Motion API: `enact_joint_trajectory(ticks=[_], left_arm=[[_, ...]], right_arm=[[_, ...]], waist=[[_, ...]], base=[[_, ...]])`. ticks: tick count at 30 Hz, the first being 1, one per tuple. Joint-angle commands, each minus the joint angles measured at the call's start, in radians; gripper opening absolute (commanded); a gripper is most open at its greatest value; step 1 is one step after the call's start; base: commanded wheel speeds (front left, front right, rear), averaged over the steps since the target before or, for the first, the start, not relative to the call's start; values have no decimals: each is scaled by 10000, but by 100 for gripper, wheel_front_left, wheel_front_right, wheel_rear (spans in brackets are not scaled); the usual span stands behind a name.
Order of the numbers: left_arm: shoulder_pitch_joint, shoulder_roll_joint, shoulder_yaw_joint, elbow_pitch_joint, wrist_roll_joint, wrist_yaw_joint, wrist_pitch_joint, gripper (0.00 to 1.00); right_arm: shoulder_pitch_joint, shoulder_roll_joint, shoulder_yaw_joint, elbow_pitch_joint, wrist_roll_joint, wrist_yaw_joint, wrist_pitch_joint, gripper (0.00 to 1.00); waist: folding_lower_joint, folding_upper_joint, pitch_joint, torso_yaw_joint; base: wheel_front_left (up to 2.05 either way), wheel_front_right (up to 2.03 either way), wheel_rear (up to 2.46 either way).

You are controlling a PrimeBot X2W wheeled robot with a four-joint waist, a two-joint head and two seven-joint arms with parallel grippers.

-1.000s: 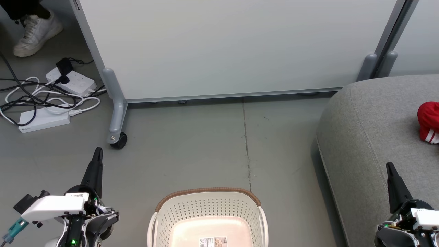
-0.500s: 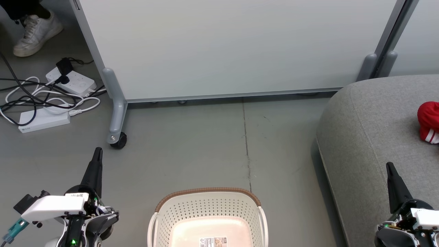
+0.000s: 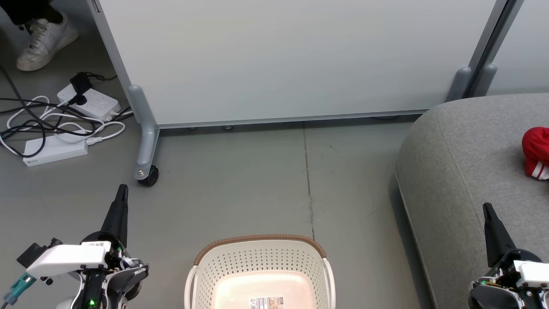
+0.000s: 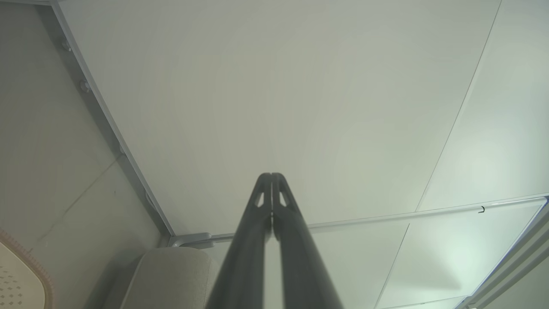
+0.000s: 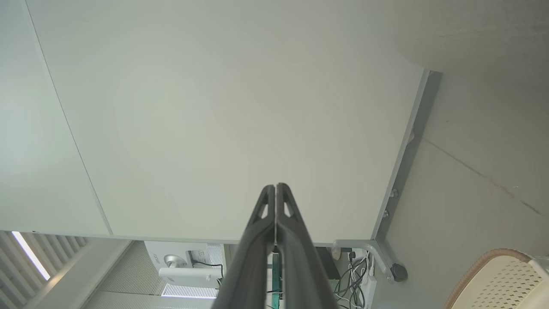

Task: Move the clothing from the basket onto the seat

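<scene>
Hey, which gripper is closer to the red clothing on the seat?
Right. The right gripper sits by the seat, a little below the clothing in the head view; the left gripper is on the far side of the basket, over the floor.

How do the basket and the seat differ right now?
The basket is cream perforated plastic with a brown rim; the seat is grey fabric. The basket is much smaller than the seat. The basket's visible bottom carries just a paper label, while the seat bears red clothing at its right. Both stand on the floor.
</scene>
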Motion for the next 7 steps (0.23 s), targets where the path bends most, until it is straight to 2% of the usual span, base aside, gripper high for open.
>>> enact_joint_trajectory(ticks=[1, 7], left_arm=[[-179, 27, 58, -1, 100, -27, 58, 0], [-178, 17, 71, -4, 106, -27, 47, 0]], right_arm=[[-101, -63, 1, -4, 32, 25, 66, 0], [-100, -63, 1, -4, 34, 25, 64, 0]], waist=[[0, 0, 0, 0], [0, 0, 0, 0]], base=[[0, 0, 0], [0, 0, 0]])
